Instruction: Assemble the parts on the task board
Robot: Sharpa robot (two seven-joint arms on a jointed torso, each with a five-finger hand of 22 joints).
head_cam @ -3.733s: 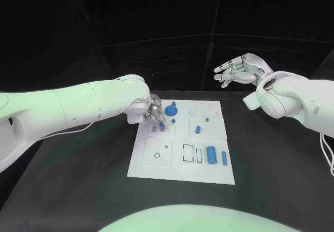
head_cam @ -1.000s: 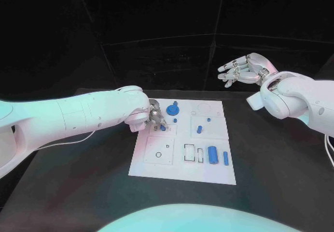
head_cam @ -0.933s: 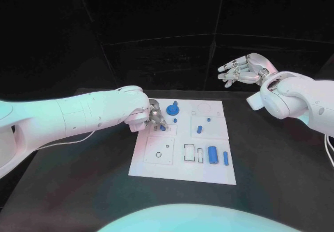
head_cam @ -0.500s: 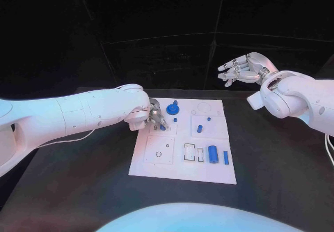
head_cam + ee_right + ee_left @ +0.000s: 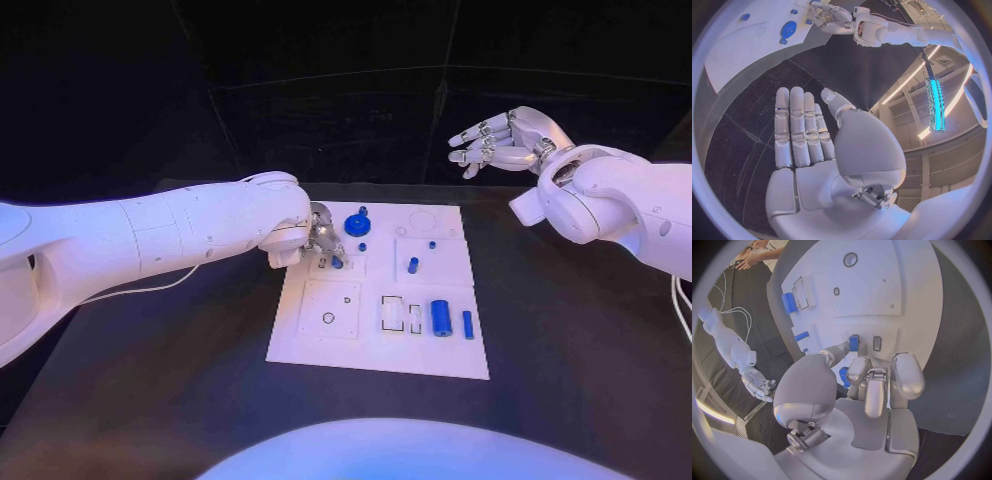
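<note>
The white task board (image 5: 378, 340) lies mid-table. My left hand (image 5: 320, 238) is over its far left part and pinches a small blue part (image 5: 335, 262) between thumb and a finger, the part's lower end at the board beside a small slot (image 5: 877, 343). In the left wrist view that small blue part (image 5: 853, 342) sits at the thumb tip (image 5: 839, 351). A round blue part (image 5: 358, 225), a blue peg (image 5: 413, 266), a thick blue cylinder (image 5: 440, 318) and a thin blue pin (image 5: 467, 324) are on the board. My right hand (image 5: 498, 138) hangs open, high above the table's far right, holding nothing.
Black table (image 5: 159, 360) surrounds the board on all sides. Outlined recesses (image 5: 392, 314) and a small hole (image 5: 327, 320) mark the board's near half. In the right wrist view the board (image 5: 742, 55) and my left arm (image 5: 879, 30) lie far beyond the flat palm (image 5: 817, 150).
Nothing has plainly moved: the left hand stays at the same spot on the board with the small blue part, and the right hand stays raised.
</note>
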